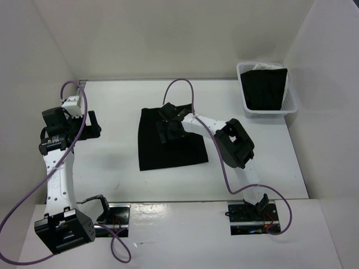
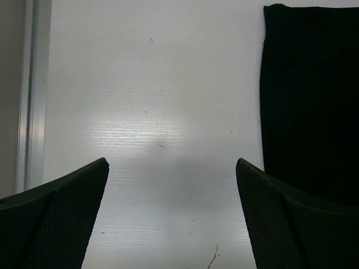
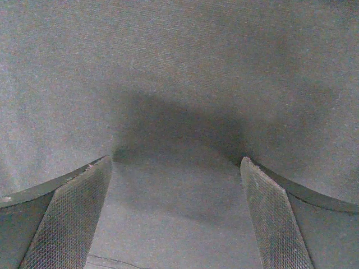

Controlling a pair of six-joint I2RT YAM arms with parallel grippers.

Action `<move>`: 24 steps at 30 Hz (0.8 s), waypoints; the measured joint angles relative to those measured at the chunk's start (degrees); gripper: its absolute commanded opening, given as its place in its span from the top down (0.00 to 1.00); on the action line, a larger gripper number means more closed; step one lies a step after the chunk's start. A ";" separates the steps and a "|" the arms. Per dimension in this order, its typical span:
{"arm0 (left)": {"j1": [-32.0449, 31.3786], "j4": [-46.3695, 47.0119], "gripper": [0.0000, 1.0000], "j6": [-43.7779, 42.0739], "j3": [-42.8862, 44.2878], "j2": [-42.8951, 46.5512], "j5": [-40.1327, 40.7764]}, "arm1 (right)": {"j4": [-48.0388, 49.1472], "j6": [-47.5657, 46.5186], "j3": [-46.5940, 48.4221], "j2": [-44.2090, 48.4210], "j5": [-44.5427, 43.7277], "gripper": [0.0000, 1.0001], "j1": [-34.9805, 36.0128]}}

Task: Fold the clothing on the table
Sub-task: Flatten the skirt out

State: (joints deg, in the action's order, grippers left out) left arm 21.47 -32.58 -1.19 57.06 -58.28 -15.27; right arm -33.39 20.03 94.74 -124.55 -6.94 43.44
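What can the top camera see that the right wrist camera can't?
Only the top camera shows the white table, the open left gripper and the basket in the far right corner. Only the right wrist camera shows the fine weave of the clothing and the mesh pattern on its fingers. Both show the black clothing with the open right gripper over it.

We see the clothing (image 1: 168, 154), plain matte black, lying flat, roughly rectangular, just nine o'clock of the white table's (image 1: 118, 162) centre.
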 measured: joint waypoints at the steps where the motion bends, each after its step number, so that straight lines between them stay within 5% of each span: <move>1: 0.00 0.00 0.00 0.00 0.00 0.00 0.00 | -0.02 -0.02 0.02 0.00 0.15 0.01 -0.02; 24: 0.00 0.02 0.00 -0.04 -0.22 0.00 0.07 | -3.98 3.63 8.33 -4.87 1.60 0.01 -0.74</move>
State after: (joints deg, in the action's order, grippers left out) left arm 21.47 -32.56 -1.23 56.84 -58.28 -15.20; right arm -37.36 23.66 103.07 -129.43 -5.34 42.70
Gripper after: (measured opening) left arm 1.000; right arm 0.985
